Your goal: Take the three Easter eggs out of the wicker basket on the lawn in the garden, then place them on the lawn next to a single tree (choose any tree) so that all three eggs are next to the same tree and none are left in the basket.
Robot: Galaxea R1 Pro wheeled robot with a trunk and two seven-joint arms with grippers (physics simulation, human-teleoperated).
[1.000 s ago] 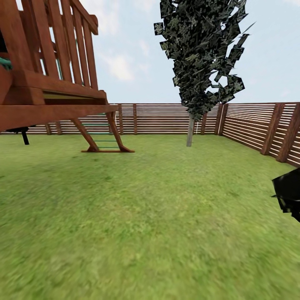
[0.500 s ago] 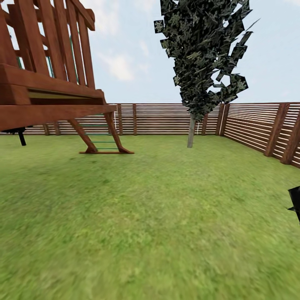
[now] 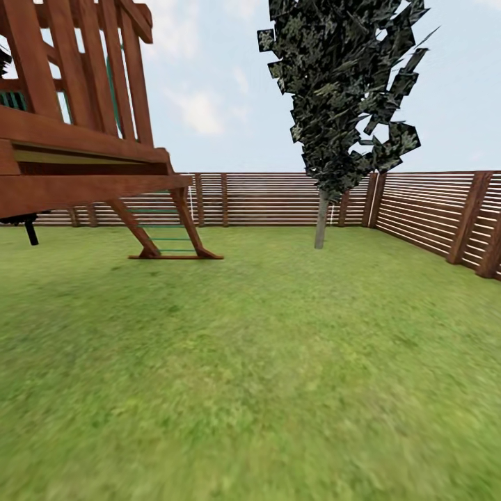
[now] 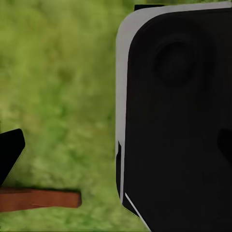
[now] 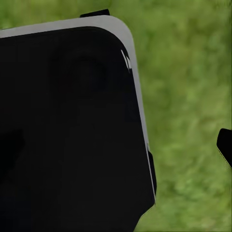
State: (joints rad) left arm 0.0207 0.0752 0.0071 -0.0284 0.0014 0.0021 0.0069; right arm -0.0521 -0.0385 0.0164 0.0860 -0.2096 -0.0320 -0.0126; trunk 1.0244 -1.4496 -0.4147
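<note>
Tree stands on the lawn near the back fence, far ahead, right of centre. Play tower at left, ladder foot on grass. Wrist views: black body panel over grass; pincer states can't be told.

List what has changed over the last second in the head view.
The camera has shifted: the brown wooden play tower slid left and looms larger, while the dark-leaved tree with its pale trunk drifted slightly right. The black object at the right edge passed out of frame. The mottled green lawn and brown slatted fence are unchanged.
</note>
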